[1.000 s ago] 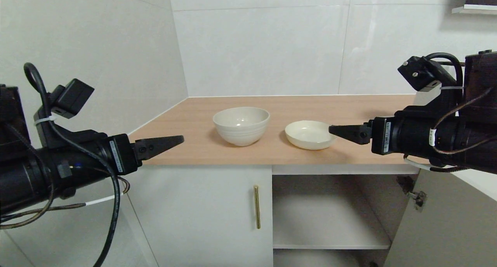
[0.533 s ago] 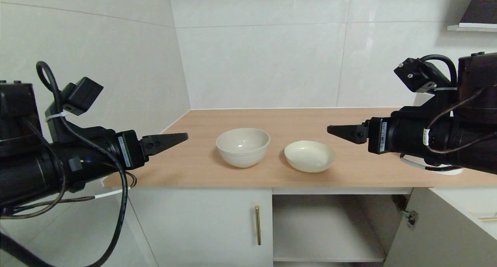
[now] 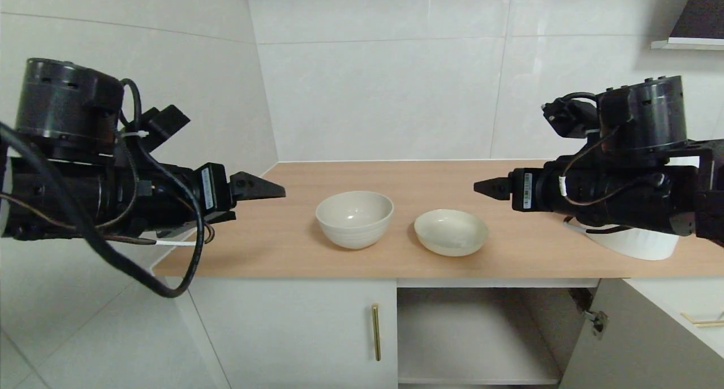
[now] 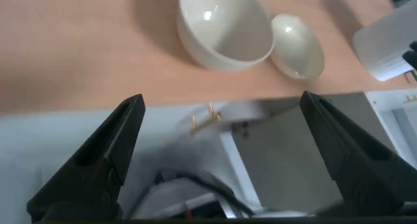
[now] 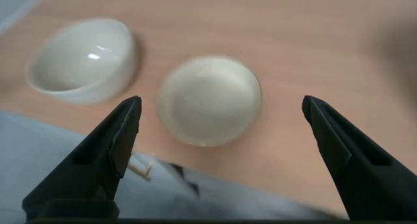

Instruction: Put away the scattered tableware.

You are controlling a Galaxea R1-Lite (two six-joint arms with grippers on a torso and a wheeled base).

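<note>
A deep cream bowl (image 3: 354,219) and a shallow cream dish (image 3: 451,232) stand side by side near the front of the wooden counter (image 3: 407,177). My left gripper (image 3: 270,190) hovers off the counter's left end, level with the bowl and pointing at it. Its wrist view has the fingers wide apart (image 4: 219,101), with the bowl (image 4: 225,28) and dish (image 4: 298,45) beyond. My right gripper (image 3: 487,187) hangs above the counter just right of the dish. It is open (image 5: 221,103), and the dish (image 5: 208,100) lies between its fingers, the bowl (image 5: 81,58) off to one side.
A white ribbed container (image 3: 639,243) stands on the counter at the far right, under my right arm. Below the counter, the left cabinet door with a gold handle (image 3: 375,331) is closed. The right compartment (image 3: 475,332) is open, its door (image 3: 639,344) swung out.
The head camera has shifted, so the counter sits lower in the picture. Both arms have turned, with their wrist joints now raised, while the fingertips stayed about where they were. The tableware has not moved.
</note>
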